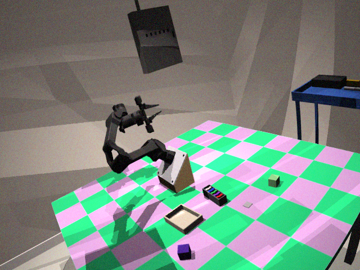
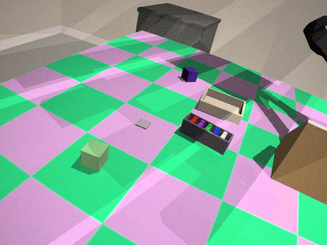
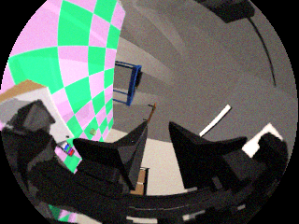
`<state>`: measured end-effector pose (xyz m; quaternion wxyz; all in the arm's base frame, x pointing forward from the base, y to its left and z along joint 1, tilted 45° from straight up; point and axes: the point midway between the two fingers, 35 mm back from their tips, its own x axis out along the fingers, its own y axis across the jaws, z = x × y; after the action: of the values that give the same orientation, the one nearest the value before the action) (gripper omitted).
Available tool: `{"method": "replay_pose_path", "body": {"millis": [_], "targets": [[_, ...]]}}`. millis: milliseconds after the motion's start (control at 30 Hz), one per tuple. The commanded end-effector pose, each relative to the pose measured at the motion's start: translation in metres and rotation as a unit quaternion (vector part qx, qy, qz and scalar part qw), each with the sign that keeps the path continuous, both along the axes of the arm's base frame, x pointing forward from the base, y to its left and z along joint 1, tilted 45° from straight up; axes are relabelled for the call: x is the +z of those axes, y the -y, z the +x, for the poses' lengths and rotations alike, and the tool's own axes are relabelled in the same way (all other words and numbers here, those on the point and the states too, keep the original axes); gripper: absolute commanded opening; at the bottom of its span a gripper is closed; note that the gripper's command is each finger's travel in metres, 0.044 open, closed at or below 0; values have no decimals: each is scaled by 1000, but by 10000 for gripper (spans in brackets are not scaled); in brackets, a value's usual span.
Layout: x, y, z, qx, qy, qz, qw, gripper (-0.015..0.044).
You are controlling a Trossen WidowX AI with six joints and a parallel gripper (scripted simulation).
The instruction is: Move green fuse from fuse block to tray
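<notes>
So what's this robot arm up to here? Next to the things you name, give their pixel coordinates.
Nothing is being handled right now. The gripper [image 1: 160,108] [image 3: 159,123] hangs in the air, its fingers apart and holding nothing. The green fuse [image 1: 214,192] [image 2: 208,127] sits in the fuse block [image 1: 217,200] [image 2: 203,137] with red, purple, blue and white ones. The tray [image 1: 183,219] [image 2: 219,109] beside it has nothing in it, so the fuse has yet to be moved there.

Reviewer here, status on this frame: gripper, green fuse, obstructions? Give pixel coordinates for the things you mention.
Black gripper [image 1: 160,108] [image 3: 159,123] open, nothing held. Green fuse [image 1: 215,192] [image 2: 208,127] seated in black fuse block [image 1: 218,199] [image 2: 204,139], between purple and blue fuses.
</notes>
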<state>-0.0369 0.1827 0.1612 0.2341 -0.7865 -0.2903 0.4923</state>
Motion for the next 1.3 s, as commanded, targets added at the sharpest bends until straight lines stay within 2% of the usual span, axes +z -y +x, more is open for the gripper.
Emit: {"method": "replay_pose_path", "body": {"millis": [0, 67, 167, 300, 367, 633, 733, 1000, 1133, 1267], "targets": [[0, -1, 1, -7, -3, 1, 1000, 118], [-2, -6, 9, -67, -27, 10, 997, 74], [-6, -17, 30, -202, -78, 37, 976, 74], [-14, -28, 62, -375, -136, 86, 913, 74], [-24, -29, 76, -426, -145, 80, 890, 74], [-38, -32, 126, -628, -192, 176, 733, 74], [-43, -33, 144, -656, -195, 189, 704, 74], [-64, -13, 206, -810, -200, 315, 452, 74], [-81, 13, 246, -862, -174, 401, 256, 74], [-101, 48, 282, -866, -126, 481, 54, 74]]}}
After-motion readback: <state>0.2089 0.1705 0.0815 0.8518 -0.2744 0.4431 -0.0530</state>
